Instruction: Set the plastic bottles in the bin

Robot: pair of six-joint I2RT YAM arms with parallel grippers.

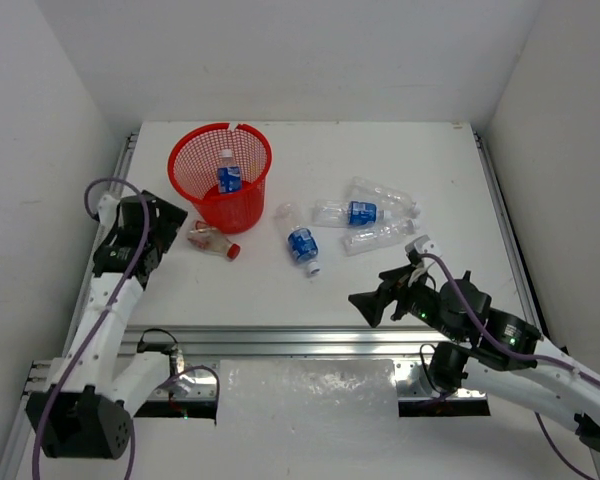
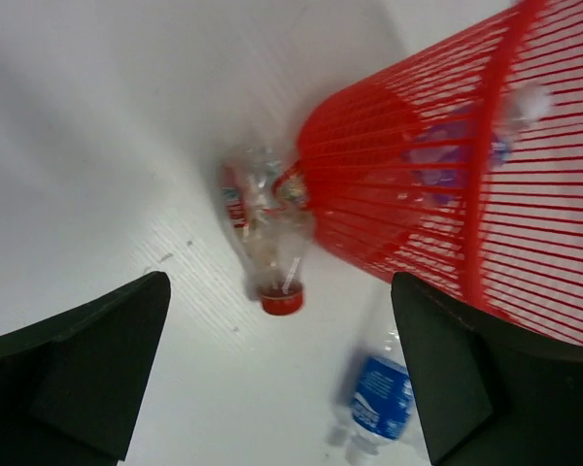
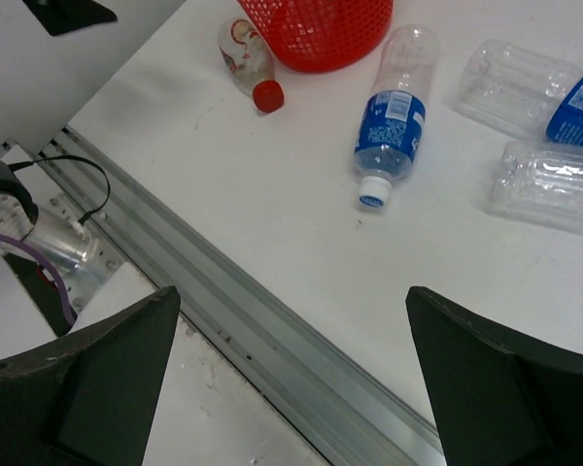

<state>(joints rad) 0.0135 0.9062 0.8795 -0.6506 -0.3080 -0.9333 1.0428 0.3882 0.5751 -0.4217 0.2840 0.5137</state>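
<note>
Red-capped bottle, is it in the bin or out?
Out: the red-capped bottle lies on its side on the table beside the bin.

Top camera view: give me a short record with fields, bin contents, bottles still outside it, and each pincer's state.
bin: round red plastic mesh basket, upright
inside bin: one clear plastic bottle with blue label
outside bin: red-capped clear bottle beside the bin's base; blue-labelled bottle nearer the middle; cluster of three clear bottles further right
left pincer: open, empty, near the red-capped bottle
right pincer: open, empty

White table, aluminium rail
</note>
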